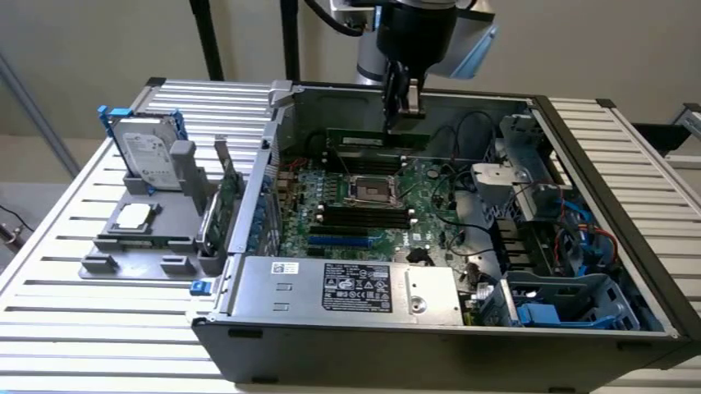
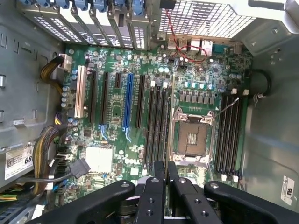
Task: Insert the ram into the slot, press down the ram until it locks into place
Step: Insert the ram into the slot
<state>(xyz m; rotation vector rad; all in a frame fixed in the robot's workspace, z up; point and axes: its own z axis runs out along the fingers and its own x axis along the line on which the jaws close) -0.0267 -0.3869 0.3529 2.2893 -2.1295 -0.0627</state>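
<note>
Gripping the ram [image 1: 373, 139] by its upper edge, my end effector [image 1: 402, 111] hangs inside the open computer case [image 1: 438, 349], its fingers narrowed tight on the stick. In the exterior view the ram lies level and lengthwise, its green face and pale label turned toward the camera. It is raised clear of the motherboard [image 1: 428, 185] and touches nothing but my fingers. In that view it appears toward the rear of the case, beyond the square processor socket [image 1: 370, 190].

From my wrist I look down along my black fingers [image 2: 158, 182], which pinch the ram, seen edge-on as a thin line. That line runs parallel with the long black sockets. It falls between the processor socket and the nearest bank of them, just beside the slot [image 2: 163, 126] closest to the socket. I cannot tell whether the stick stands exactly over that slot, and it is not seated in any of them. A blue slot [image 2: 127, 100] lies farther off, past the black bank.

Outside the case, on the slatted table [image 1: 55, 328], a hard drive [image 1: 148, 156] stands upright in a grey holder [image 1: 143, 238] at the exterior view's left
</note>
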